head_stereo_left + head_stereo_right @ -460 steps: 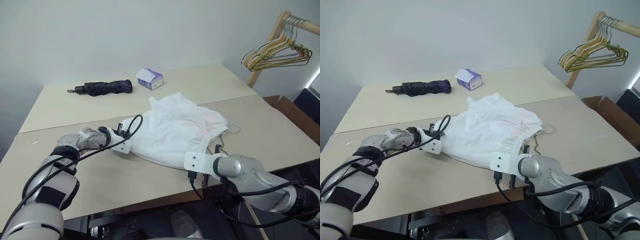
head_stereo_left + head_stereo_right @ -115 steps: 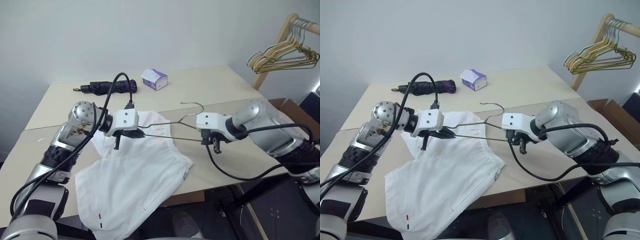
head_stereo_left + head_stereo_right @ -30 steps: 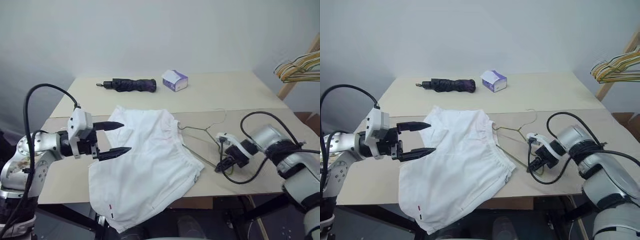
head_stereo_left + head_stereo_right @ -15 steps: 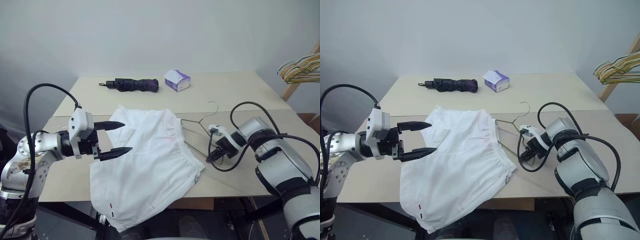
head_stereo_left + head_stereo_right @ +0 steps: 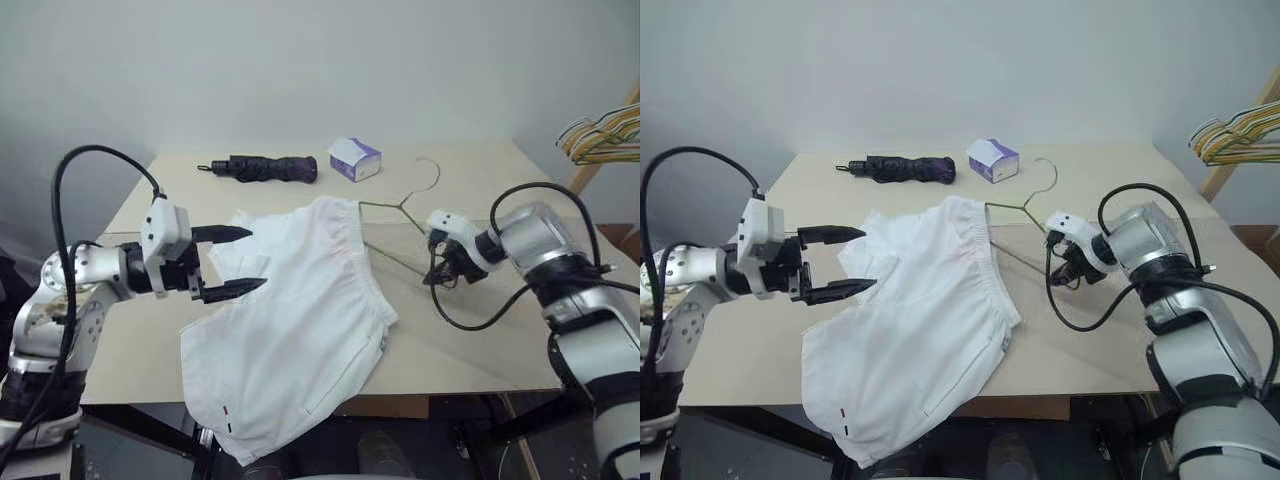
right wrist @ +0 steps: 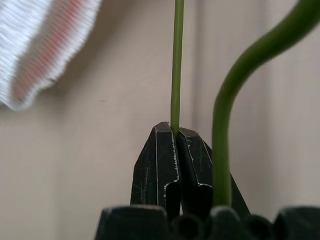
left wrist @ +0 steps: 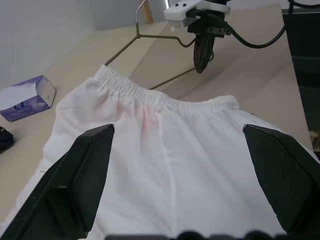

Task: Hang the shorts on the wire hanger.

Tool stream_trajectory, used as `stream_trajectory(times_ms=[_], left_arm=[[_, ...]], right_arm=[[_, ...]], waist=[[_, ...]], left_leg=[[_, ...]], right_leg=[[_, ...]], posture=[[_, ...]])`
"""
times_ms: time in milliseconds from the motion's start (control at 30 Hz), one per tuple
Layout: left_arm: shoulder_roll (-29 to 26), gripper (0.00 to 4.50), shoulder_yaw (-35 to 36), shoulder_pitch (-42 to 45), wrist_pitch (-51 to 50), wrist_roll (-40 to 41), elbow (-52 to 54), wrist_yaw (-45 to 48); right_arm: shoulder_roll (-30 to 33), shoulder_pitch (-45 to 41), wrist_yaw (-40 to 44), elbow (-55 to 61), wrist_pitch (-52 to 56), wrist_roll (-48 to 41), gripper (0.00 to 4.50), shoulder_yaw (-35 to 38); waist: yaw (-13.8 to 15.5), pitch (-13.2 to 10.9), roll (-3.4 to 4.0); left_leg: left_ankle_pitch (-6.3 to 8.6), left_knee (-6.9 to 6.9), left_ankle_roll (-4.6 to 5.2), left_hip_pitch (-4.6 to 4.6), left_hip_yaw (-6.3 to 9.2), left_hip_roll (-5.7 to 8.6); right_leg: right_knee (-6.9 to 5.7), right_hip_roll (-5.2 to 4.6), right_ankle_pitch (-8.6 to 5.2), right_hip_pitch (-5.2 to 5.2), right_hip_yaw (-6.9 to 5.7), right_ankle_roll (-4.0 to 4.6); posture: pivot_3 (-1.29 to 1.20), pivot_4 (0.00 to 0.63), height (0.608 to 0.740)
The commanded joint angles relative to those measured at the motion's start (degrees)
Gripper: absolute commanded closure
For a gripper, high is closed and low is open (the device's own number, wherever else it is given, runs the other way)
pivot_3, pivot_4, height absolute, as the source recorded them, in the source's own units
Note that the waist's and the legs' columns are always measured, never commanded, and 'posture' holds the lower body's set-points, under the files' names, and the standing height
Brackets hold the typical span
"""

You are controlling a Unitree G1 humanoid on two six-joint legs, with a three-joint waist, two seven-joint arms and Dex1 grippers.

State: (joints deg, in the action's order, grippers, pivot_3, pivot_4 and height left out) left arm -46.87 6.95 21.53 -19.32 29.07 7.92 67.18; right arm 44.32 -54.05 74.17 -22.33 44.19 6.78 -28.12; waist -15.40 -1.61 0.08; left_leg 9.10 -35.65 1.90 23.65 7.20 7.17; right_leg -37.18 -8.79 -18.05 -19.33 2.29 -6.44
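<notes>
The right gripper (image 5: 437, 275) is clenched on the thin olive-green wire hanger (image 5: 400, 205), its two black fingers (image 6: 172, 160) pinching one strand of the wire between their tips — the hanger's far corner is raised off the beige worktop (image 5: 480, 330) and its hook points toward the back wall. The hanger's other end disappears under the elastic waistband of the shorts (image 5: 300, 320), which is lifted where the wire meets it.

The white shorts, tinted faintly pink near the waistband, lie spread across the front half of the worktop, one leg hanging over the front edge with a small red-and-dark mark (image 5: 224, 419) near its hem.

The left gripper (image 5: 232, 262) hovers just above the near-left side of the shorts, released, jaws spread wide and pointing across the cloth toward the right arm — no fabric sits between them. From the left wrist view, the waistband and the hanger's wires lie ahead, with the right gripper hanging over them.

At the back of the worktop rest a folded dark umbrella (image 5: 265, 167) and, beside it, a purple-and-white tissue box (image 5: 354, 159). A bunch of yellow, green and orange hangers (image 5: 600, 133) hangs on a wooden rail at the far right.
</notes>
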Motion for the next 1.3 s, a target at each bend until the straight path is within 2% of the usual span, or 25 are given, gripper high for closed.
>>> stream_trajectory(times_ms=[33,200,333,433,567,700,900,1100,1300], left_arm=[[-0.20,0.04,-0.39,6.83,4.91,-4.28,-6.36,-1.07],[1.55,0.04,-2.54,13.83,11.51,-8.08,-13.88,-0.31],[4.79,0.04,-4.84,18.01,15.47,-9.95,-17.40,0.49],[5.29,0.04,-7.08,19.64,18.96,-11.00,-19.59,4.51],[5.63,0.04,-13.04,21.45,27.27,-16.86,-26.10,10.04],[6.98,0.04,-17.19,24.53,35.60,-22.65,-34.97,11.33],[11.21,0.04,-19.90,29.64,41.93,-26.28,-45.71,11.97],[14.20,0.04,-21.50,31.53,43.29,-27.31,-50.35,15.93],[14.52,0.04,-22.95,33.02,46.54,-30.77,-53.77,15.88]], right_arm=[[3.35,-0.13,-1.86,15.97,3.89,1.87,4.50,2.48],[7.67,2.29,-1.98,31.52,7.49,3.28,4.50,0.75],[8.81,3.44,-2.62,36.90,8.28,4.18,4.50,-0.45],[9.75,4.12,-1.93,40.12,8.87,3.90,4.50,-0.95],[11.09,5.34,-0.08,44.39,10.00,2.62,4.50,-2.46],[12.16,6.13,1.01,46.13,9.45,2.76,4.50,-3.83],[12.23,6.41,1.85,46.87,9.91,2.57,4.50,-4.80],[11.93,5.72,2.66,47.26,11.30,1.56,4.50,-4.44],[11.14,4.55,2.58,47.03,11.87,1.18,4.50,-4.71]], waist=[[-0.25,0.00,0.00],[-1.24,0.00,-0.01],[-1.96,0.00,-0.02],[-3.11,0.00,-0.02],[-4.70,0.01,-0.03],[-6.25,0.01,-0.04],[-7.72,0.00,-0.06],[-9.44,0.01,-0.06],[-10.55,0.01,-0.10]], left_leg=[[0.00,-0.01,0.00,0.01,0.00,0.00],[0.00,-0.05,0.01,0.11,0.01,0.03],[-0.01,-0.11,0.03,0.11,0.00,0.05],[-0.02,-0.11,0.05,0.11,0.00,0.03],[-0.21,-0.11,0.36,0.12,0.00,0.05],[-0.25,-0.12,0.43,0.10,0.00,0.02],[-0.27,-0.12,0.47,0.13,0.00,0.04],[-0.29,-0.13,0.51,0.13,0.00,0.04],[-0.30,-0.15,0.52,0.13,0.00,0.05]], right_leg=[[0.01,0.00,0.00,0.00,-0.01,0.00],[0.04,-0.07,-0.03,0.00,-0.04,-0.05],[0.03,-0.11,-0.03,0.03,-0.06,-0.06],[0.01,-0.11,-0.04,0.03,-0.08,-0.07],[0.01,-0.12,-0.04,0.04,-0.08,-0.08],[-0.04,-0.10,-0.18,0.04,-0.11,-0.32],[-0.02,-0.17,-0.25,0.03,-0.14,-0.43],[-0.07,-0.22,-0.32,0.04,-0.16,-0.55],[-0.34,-0.30,-0.34,0.00,-0.17,-0.59]], posture=[[-0.30,0.000,0.740],[-0.32,0.000,0.740],[-0.33,0.000,0.740],[-0.34,0.000,0.740],[-0.35,0.000,0.740],[-0.38,0.000,0.740],[-0.39,0.000,0.740],[-0.40,0.000,0.740],[-0.39,0.000,0.740]])
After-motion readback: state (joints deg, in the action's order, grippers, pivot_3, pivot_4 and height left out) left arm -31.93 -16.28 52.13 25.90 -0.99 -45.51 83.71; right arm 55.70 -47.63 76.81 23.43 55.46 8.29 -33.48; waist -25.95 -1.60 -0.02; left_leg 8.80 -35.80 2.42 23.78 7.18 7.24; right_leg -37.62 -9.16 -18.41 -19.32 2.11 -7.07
